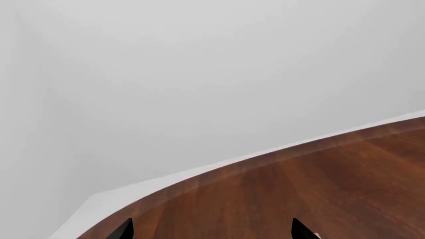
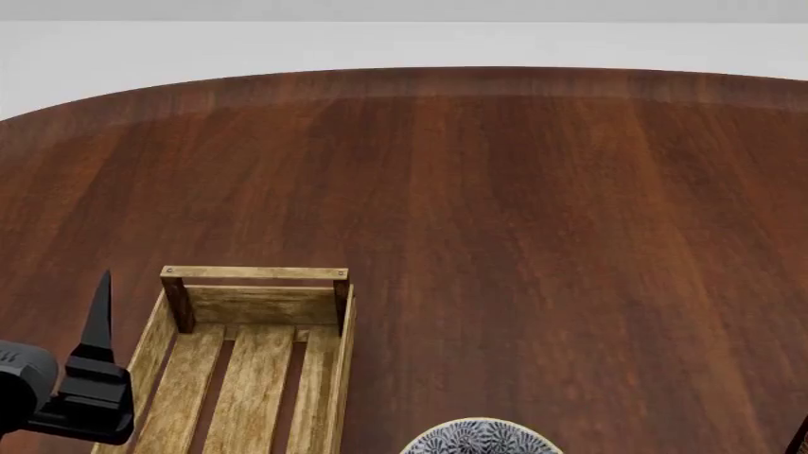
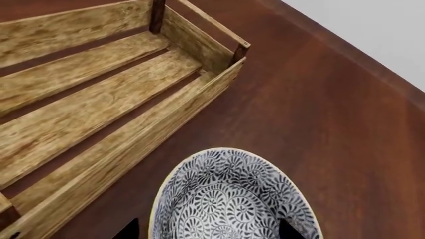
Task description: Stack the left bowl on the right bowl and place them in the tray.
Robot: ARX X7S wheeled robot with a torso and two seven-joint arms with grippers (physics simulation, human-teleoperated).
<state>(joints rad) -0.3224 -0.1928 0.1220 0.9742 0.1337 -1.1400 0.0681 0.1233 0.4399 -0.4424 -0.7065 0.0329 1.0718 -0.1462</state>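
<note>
patterned bowl (image 3: 229, 199) sits right below your right gripper (image 3: 207, 230), its tips spread to either side of it, empty. only this one bowl shows. tray (image 3: 99, 94) lies just beyond, bare. your left gripper (image 1: 211, 231) is spread too, over bare table (image 1: 319, 189). straddle the rim squarely before you pinch.

The dark wooden table (image 2: 531, 218) carried a light-wood tray (image 2: 259, 374) and, just beside it, a patterned bowl (image 2: 483, 438).
</note>
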